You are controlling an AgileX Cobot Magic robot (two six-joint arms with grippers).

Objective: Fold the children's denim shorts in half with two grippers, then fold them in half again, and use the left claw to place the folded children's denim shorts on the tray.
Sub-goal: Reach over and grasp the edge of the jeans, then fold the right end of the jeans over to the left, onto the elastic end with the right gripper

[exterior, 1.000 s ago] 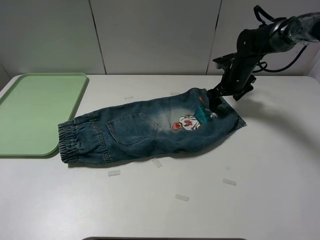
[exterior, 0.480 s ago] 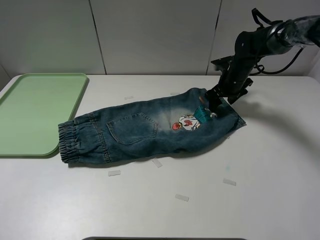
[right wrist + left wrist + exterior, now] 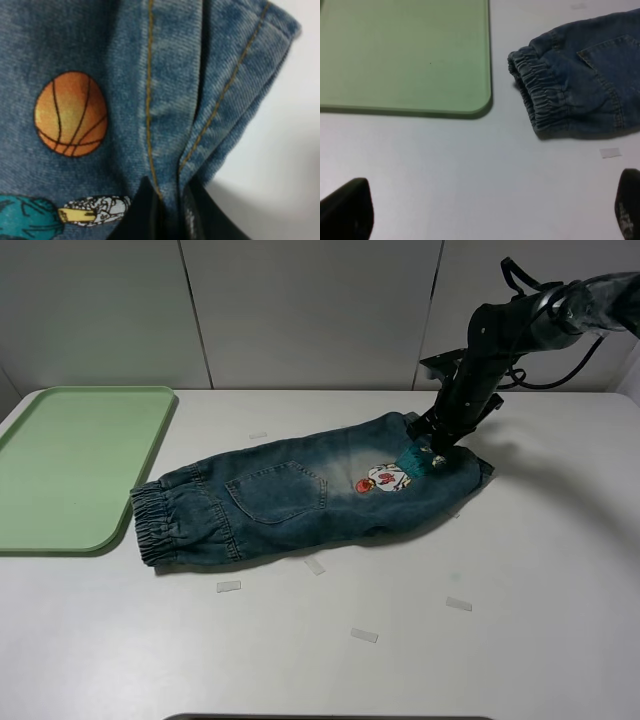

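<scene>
The children's denim shorts point(image 3: 300, 500) lie folded on the white table, waistband point(image 3: 152, 525) toward the tray, with the pocket and cartoon patch point(image 3: 385, 480) facing up. My right gripper point(image 3: 432, 448) is shut on the leg hem at the right end; the right wrist view shows its fingers point(image 3: 150, 210) pinching a denim fold point(image 3: 170, 125) beside a basketball patch point(image 3: 70, 114). My left gripper point(image 3: 487, 212) is open and empty, above the table in front of the waistband point(image 3: 540, 95) and the tray point(image 3: 405, 50). The pale green tray point(image 3: 70, 460) lies at the far left.
Small strips of pale tape point(image 3: 228, 587) point(image 3: 364, 636) point(image 3: 459, 604) lie on the table in front of the shorts; one shows in the left wrist view point(image 3: 610, 152). A grey panelled wall stands behind the table.
My right gripper has closed on the leg end. The whole shorts slid right, so the waistband lies farther from the tray.
</scene>
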